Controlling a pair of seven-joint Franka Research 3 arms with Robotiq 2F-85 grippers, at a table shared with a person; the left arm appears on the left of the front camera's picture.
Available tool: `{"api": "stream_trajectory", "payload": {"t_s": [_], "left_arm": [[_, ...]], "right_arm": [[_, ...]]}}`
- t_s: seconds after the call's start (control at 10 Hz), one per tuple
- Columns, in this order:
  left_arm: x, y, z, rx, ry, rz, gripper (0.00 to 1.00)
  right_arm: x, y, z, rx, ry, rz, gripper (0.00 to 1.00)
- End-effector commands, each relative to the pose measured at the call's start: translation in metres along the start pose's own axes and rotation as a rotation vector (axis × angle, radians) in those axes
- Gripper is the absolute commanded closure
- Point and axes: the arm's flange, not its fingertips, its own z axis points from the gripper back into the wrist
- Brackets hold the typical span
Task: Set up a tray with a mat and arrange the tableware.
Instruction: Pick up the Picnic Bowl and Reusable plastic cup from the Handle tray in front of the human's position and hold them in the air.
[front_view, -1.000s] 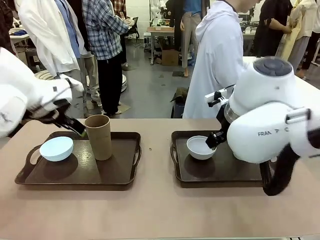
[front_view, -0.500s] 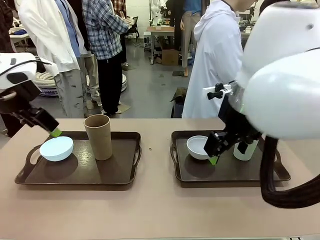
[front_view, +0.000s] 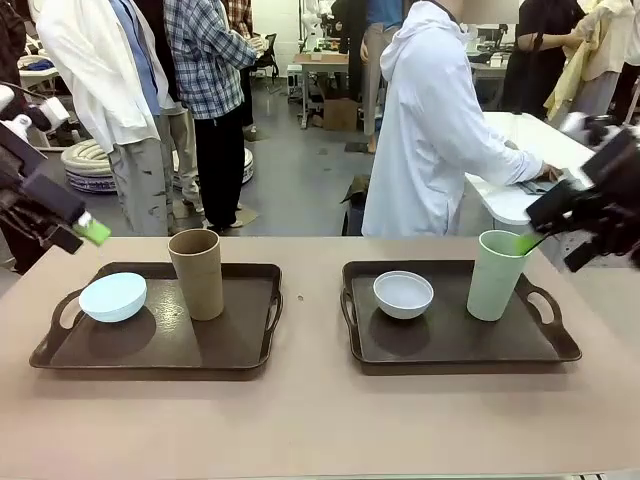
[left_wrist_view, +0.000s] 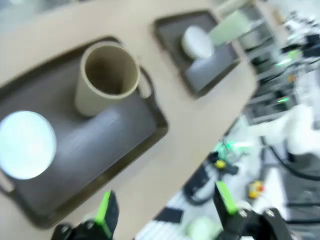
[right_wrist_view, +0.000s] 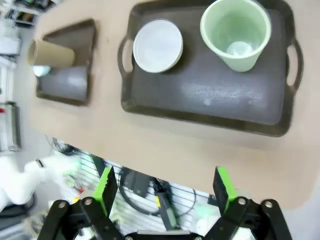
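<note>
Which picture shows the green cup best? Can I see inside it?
The right wrist view: it looks down into the pale green cup, showing its round rim and bottom. The front view shows the cup from the side, upright on the right tray. The left wrist view shows it far off and blurry.

Ahead of the right gripper (right_wrist_view: 164, 187), the dark tray (right_wrist_view: 210, 100) looks like matt, faintly mottled plastic. The pale green cup (right_wrist_view: 235, 32) and greyish-white bowl (right_wrist_view: 157, 45) are smooth, perhaps ceramic. The tan cup (left_wrist_view: 106, 77) before the left gripper (left_wrist_view: 164, 207) is matt.
</note>
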Motion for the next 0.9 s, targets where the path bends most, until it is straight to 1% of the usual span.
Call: {"api": "stream_trajectory", "payload": {"t_s": [0.0, 0.2, 0.3, 0.4, 0.5, 0.6, 0.8], "left_arm": [[0.021, 0.031, 0.002, -0.237, -0.036, 0.124, 0.00], [0.010, 0.065, 0.007, -0.355, -0.083, 0.234, 0.00], [0.004, 0.086, 0.012, -0.363, -0.081, 0.282, 0.00], [-0.003, 0.101, 0.017, -0.335, -0.068, 0.319, 0.00], [-0.013, 0.119, 0.027, -0.273, -0.051, 0.355, 0.00], [-0.022, 0.128, 0.036, -0.236, -0.058, 0.391, 0.00], [-0.029, 0.133, 0.041, -0.184, -0.060, 0.401, 0.00]], "right_arm": [[-0.046, -0.050, -0.034, 0.171, -0.081, -0.037, 0.00], [-0.067, -0.093, -0.033, 0.283, -0.125, -0.123, 0.00], [-0.074, -0.111, -0.034, 0.303, -0.127, -0.159, 0.00], [-0.081, -0.125, -0.035, 0.321, -0.126, -0.192, 0.00], [-0.086, -0.136, -0.036, 0.338, -0.131, -0.212, 0.00], [-0.090, -0.140, -0.037, 0.359, -0.142, -0.213, 0.00], [-0.088, -0.145, -0.036, 0.377, -0.177, -0.220, 0.00]]}}
